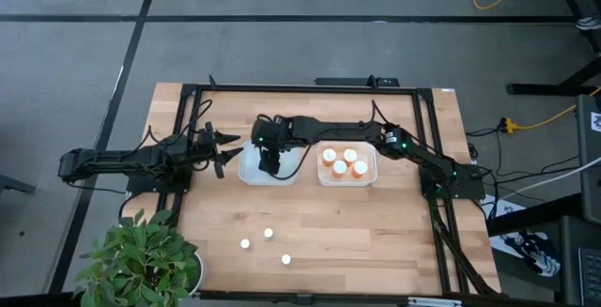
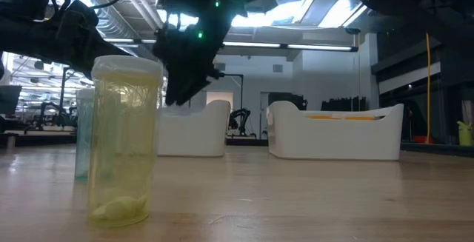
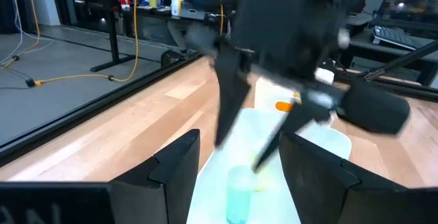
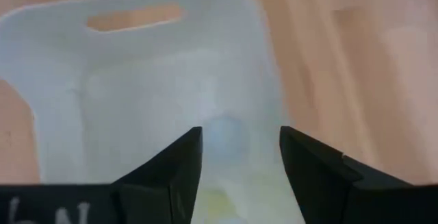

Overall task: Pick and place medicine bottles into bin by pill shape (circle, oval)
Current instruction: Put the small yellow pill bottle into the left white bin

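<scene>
- my right gripper (image 1: 271, 164) is hanging right over the left white bin (image 1: 250, 168), reaching across from the right side of the table (image 1: 376, 241).
- its fingers (image 4: 179, 166) are standing partly apart with nothing between them. in my right wrist view i'm looking straight down through the gap at a pale bottle (image 4: 224, 136) sitting on the bin floor, so i'm not gripping it.
- my left wrist view is catching that same small pale bottle (image 3: 239, 193) standing in the bin below the right gripper's two spread fingers.
- my left gripper (image 1: 222, 149) is waiting just beside the left bin's outer edge, fingers (image 3: 176, 166) spread wide and holding nothing.
- the right white bin (image 1: 373, 173) is sitting right next to the left one, and four orange bottles with white caps (image 1: 344, 161) are standing inside it, bunched together.
- three small white-capped bottles (image 1: 266, 244) are sitting out on the bare wood near the front of the table, well apart from both bins, in a loose row.
- in the low view one of them, a yellowish clear bottle (image 2: 124, 140), is standing upright close to the camera, with a greenish one (image 2: 84, 132) partly hidden just behind it.
- a potted plant (image 1: 141, 255) is sitting at the front left corner of the table.
</scene>
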